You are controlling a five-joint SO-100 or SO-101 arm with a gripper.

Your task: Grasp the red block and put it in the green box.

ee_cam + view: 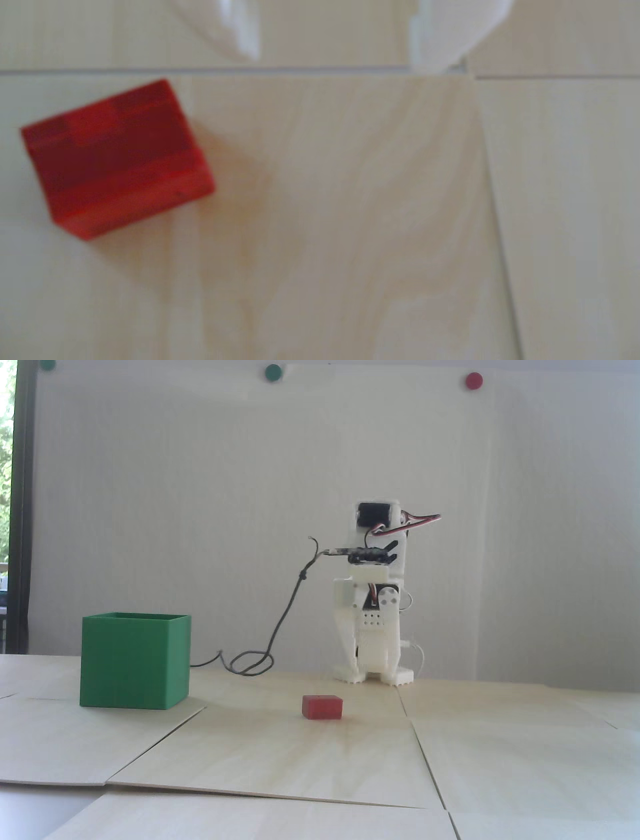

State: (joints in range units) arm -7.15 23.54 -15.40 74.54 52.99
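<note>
The red block [322, 707] lies flat on the pale wooden table, in front of the white arm and slightly to its left in the fixed view. The wrist view shows the red block [116, 159] at the left, turned at an angle, untouched. My gripper [343, 55] enters from the top edge, open, with bare table between its two white fingertips [434, 52]. The block lies down-left of the left fingertip, outside the gap. In the fixed view the gripper [374, 676] hangs low by the table at the back. The green box [134, 660] stands upright at the left.
A dark cable [280, 625] runs from the wrist camera down to a loop on the table beside the box. The table is made of wooden panels with seams [277, 70]. Round coloured dots [473, 380] sit on the white wall behind.
</note>
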